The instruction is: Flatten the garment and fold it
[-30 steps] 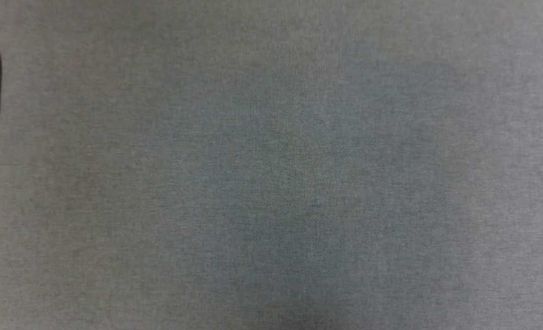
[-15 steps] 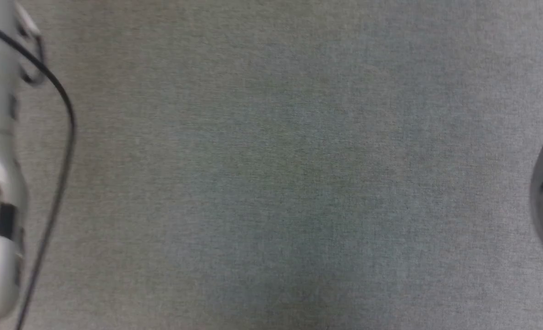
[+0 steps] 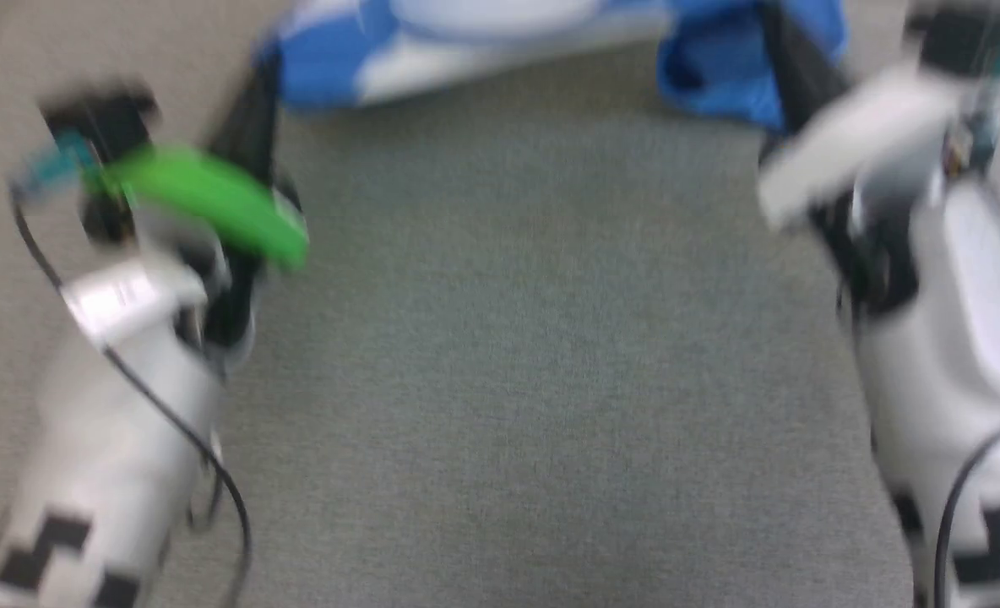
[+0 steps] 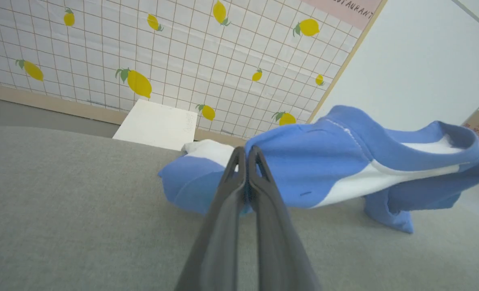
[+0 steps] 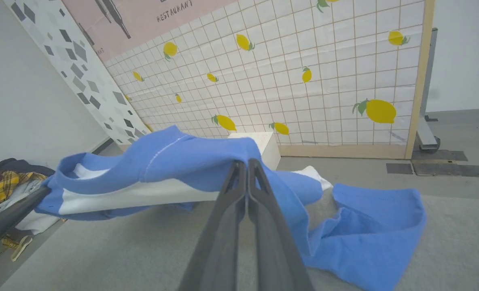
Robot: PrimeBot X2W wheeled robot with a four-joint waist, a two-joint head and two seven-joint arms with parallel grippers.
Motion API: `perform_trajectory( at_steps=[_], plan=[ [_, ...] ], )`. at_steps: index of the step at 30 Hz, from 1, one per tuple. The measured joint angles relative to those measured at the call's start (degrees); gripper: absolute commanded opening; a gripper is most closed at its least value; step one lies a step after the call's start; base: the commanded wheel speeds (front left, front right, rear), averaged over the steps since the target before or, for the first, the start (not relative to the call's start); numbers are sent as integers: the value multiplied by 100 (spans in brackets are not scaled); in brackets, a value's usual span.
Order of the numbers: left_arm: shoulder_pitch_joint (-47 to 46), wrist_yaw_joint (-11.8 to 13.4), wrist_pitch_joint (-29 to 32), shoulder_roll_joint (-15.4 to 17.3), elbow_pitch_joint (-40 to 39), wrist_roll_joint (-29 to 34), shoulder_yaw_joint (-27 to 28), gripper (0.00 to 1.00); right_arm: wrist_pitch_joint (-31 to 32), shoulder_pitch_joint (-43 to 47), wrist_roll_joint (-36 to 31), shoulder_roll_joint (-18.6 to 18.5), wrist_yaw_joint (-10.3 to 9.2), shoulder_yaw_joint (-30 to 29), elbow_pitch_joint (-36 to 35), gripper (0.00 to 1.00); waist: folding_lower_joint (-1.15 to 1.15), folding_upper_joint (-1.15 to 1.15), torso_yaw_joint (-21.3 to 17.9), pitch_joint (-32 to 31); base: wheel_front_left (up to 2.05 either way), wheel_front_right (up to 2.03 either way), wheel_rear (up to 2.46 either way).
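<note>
A: Entry one, left gripper?
B: Fingers pressed together, pinching blue fabric of the garment.

A: Garment, place and lie?
B: Far side of the grey surface, lifted off it. The long axis runs left to right between the two grips, with the neck opening between them. One blue sleeve droops onto the surface at the right.

A: Right gripper?
B: Closed likewise, clamped on blue fabric.

A: Change noted?
B: Half a second ago the head view held little but grey surface. Now it holds both grippers and the garment, all blurred.
</note>
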Motion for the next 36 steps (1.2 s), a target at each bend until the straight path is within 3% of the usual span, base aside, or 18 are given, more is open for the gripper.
perform_trajectory(
  at_steps=[5, 11, 18, 27, 36],
  plan=[
    [1434, 88, 175, 84, -765, -312, -97, 0, 75, 1650, 212, -146, 1, -142, -737, 0, 0, 0, 41, -642, 0, 0, 0],
    [3067, 402, 620, 216, -1742, -775, -278, 0, 404, 3560, 155, -182, 3, -479, -1589, 0, 0, 0, 103, -1369, 0, 0, 0],
    [4480, 880, 1222, 544, -2539, -1043, -568, 0, 1038, 5058, -162, -133, 21, -758, -2215, 0, -1, 0, 124, -2026, 0, 0, 0],
    [5063, 1348, 2003, 1045, -2721, -765, -1207, 0, 1924, 5965, -483, 12, 53, -921, -2265, 0, -1, 0, -9, -2326, 0, 0, 0],
    [5067, 1511, 2153, 1058, -2388, -666, -1317, 0, 2564, 6040, -824, 159, 52, -784, -2026, 0, 0, 0, -61, -2198, 0, 0, 0]
  ],
)
